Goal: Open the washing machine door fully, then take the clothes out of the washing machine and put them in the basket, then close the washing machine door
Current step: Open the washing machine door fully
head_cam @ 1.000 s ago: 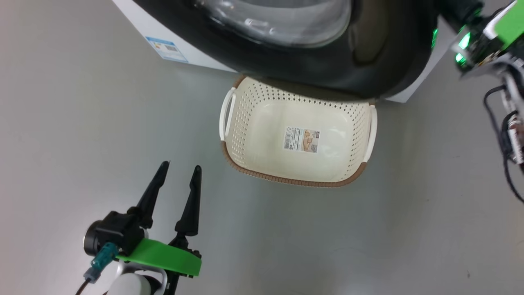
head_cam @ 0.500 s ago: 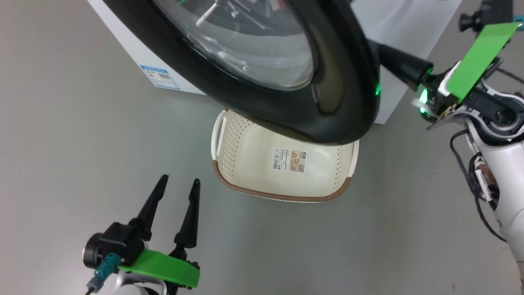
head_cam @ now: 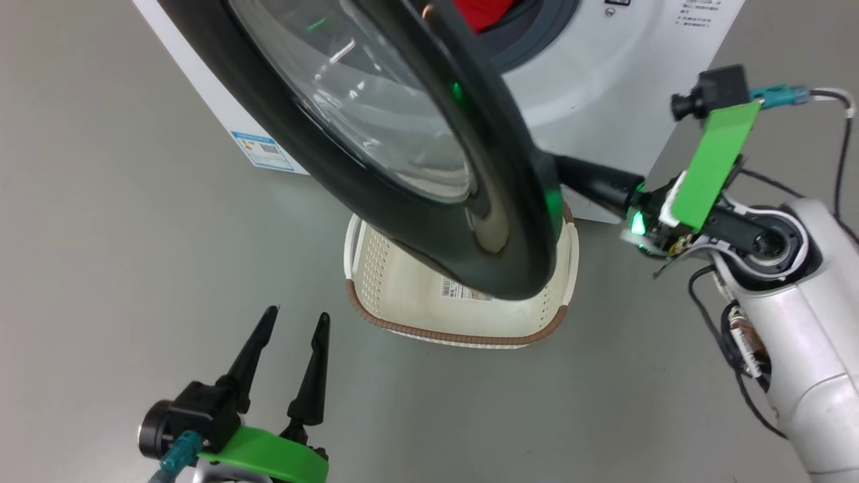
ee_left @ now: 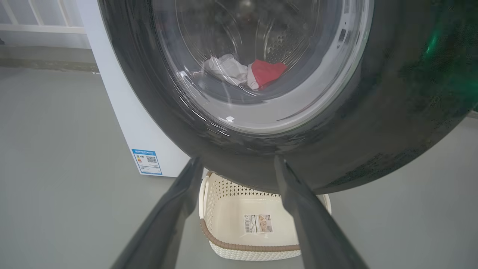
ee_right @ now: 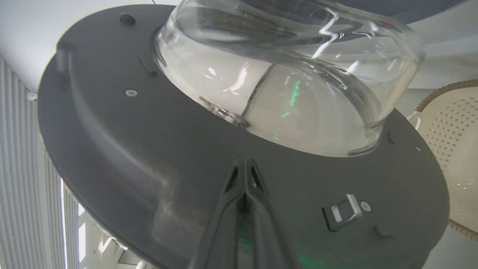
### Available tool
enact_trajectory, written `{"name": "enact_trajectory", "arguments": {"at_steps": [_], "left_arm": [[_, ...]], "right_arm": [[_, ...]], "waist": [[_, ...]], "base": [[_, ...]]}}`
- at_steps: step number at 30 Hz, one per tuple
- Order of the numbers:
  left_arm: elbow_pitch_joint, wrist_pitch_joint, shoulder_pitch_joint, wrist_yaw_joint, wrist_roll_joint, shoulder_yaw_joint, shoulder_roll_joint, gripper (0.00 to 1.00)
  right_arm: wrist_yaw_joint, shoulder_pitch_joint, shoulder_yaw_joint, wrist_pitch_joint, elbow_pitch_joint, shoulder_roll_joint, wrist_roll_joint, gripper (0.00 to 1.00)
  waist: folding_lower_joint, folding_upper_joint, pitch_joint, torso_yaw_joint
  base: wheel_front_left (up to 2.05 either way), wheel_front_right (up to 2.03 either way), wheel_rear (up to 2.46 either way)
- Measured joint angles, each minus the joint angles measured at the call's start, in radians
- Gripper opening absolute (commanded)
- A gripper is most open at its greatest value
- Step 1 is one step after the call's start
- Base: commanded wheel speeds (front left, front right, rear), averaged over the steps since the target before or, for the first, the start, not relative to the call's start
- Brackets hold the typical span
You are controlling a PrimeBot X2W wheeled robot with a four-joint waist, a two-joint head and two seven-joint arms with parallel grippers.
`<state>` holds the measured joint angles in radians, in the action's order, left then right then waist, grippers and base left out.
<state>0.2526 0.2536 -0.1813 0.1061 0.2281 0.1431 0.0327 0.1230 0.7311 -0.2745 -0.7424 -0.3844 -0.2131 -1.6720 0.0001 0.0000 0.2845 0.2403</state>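
The washing machine door [head_cam: 376, 161], a black rim around bulging glass, stands partly open from the white washing machine [head_cam: 604, 67]. Red clothes [head_cam: 480, 12] show in the drum opening; in the left wrist view the red [ee_left: 267, 73] and white cloth [ee_left: 226, 67] appear through the glass. The cream basket [head_cam: 456, 335] sits on the floor under the door, nothing in it. My right gripper [head_cam: 570, 176] is shut, its tips against the door's grey inner face [ee_right: 149, 157]. My left gripper [head_cam: 295, 315] hangs open and holds nothing, left of the basket.
Grey floor [head_cam: 134, 268] spreads all round. A blue label [head_cam: 262, 151] marks the machine's side. The door overhangs most of the basket [ee_left: 239, 246]. A latch hook [ee_right: 345, 211] juts from the door's inner face.
The door has swung further open, away from the machine front, with my shut right gripper following behind its edge. The head view has shifted. My left gripper stayed put.
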Motion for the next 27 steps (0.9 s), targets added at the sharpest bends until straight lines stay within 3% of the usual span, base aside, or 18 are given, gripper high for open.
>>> {"name": "enact_trajectory", "arguments": {"at_steps": [14, 16, 18, 19, 21, 27], "left_arm": [[-0.001, 0.0, 0.002, 0.0, 0.0, 0.0, 0.0, 1.0], [-0.001, 0.0, 0.002, 0.0, 0.0, 0.0, 0.0, 1.0], [-0.001, 0.0, 0.002, 0.0, 0.0, -0.001, 0.0, 1.0], [-0.001, 0.0, 0.002, 0.0, 0.0, -0.002, 0.0, 1.0], [0.0, 0.0, 0.002, 0.001, 0.0, -0.008, 0.0, 1.0], [0.004, 0.0, 0.023, 0.009, -0.02, -0.019, 0.001, 1.0]], "right_arm": [[0.0, -0.031, 0.011, 0.01, 0.025, 0.025, 0.056, 0.0], [0.0, -0.034, 0.017, 0.026, 0.024, 0.024, 0.07, 0.31], [0.0, -0.044, 0.025, 0.047, 0.025, 0.024, 0.081, 0.44], [0.0, -0.054, 0.029, 0.059, 0.025, 0.023, 0.089, 0.68], [0.0, -0.08, 0.033, 0.084, 0.023, 0.022, 0.11, 1.0], [0.0, -0.142, 0.04, 0.137, 0.024, 0.023, 0.118, 1.0]], "waist": [[-0.0001, 0.0001, -0.007, 0.006], [-0.0001, 0.0, -0.008, 0.005], [0.0, 0.0, -0.011, 0.003], [0.0, 0.0, -0.014, 0.002], [0.0, 0.0, -0.02, -0.003], [-0.0001, 0.0, -0.04, -0.019]], "base": [[0.0, 0.0, 0.0], [0.0, 0.0, 0.0], [0.0, 0.0, 0.0], [0.0, 0.0, 0.0], [0.0, 0.0, 0.0], [0.0, 0.0, 0.0]]}}
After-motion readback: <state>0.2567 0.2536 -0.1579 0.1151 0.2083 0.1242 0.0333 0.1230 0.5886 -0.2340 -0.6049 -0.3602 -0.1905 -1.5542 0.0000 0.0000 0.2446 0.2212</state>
